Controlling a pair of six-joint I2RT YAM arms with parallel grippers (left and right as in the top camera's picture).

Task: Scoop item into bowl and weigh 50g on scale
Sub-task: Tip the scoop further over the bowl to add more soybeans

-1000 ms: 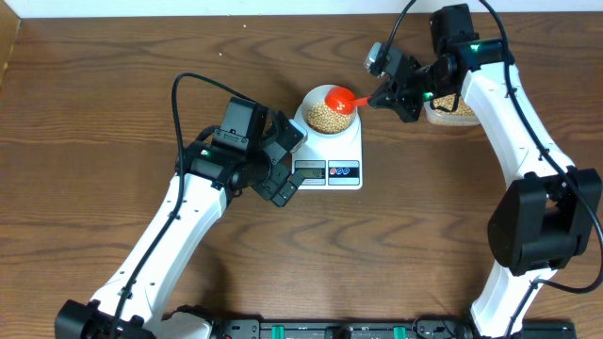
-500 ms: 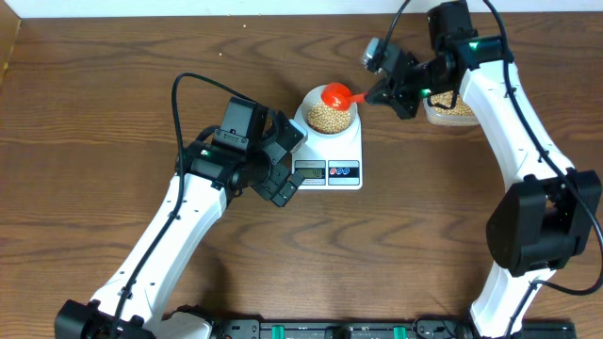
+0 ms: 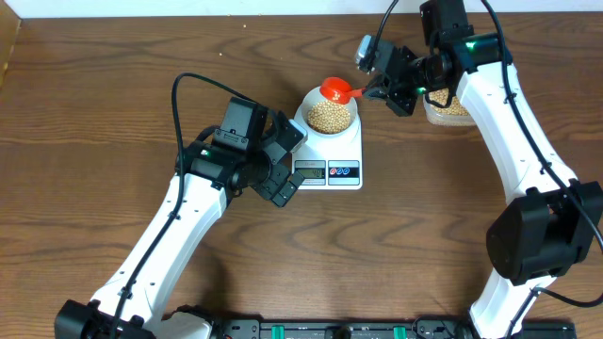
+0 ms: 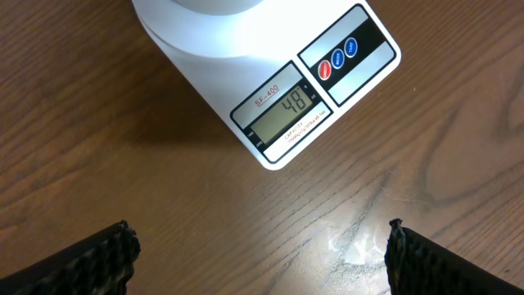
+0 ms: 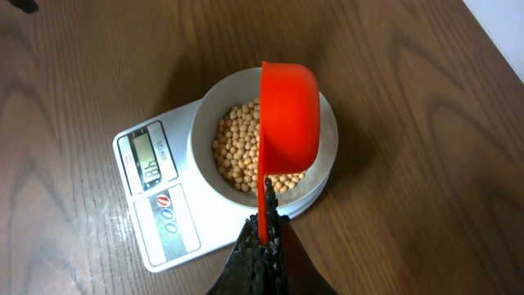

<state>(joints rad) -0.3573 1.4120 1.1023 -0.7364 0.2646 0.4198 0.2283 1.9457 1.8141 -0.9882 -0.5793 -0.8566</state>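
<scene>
1. The counter (image 3: 113,94) was dark brown, with a streaked wood grain.
2. The scale (image 3: 350,141) was white. Its display (image 4: 282,112) was grey-green with dark digits, and beside it a black strip (image 4: 372,34) carried one red button (image 4: 325,69) and blue buttons (image 4: 351,47).
3. The bowl (image 5: 201,131) was pale bluish white, and the beans (image 5: 237,147) in it were tan-yellow.
4. The scoop (image 5: 288,123) was bright orange-red throughout.
5. The left arm (image 3: 179,226) and right arm (image 3: 513,113) were white with black joints and black cables.
6. The left claw (image 3: 287,162) and right claw (image 5: 264,250) were black, and the fingers (image 4: 98,262) had a finely ribbed texture.
</scene>
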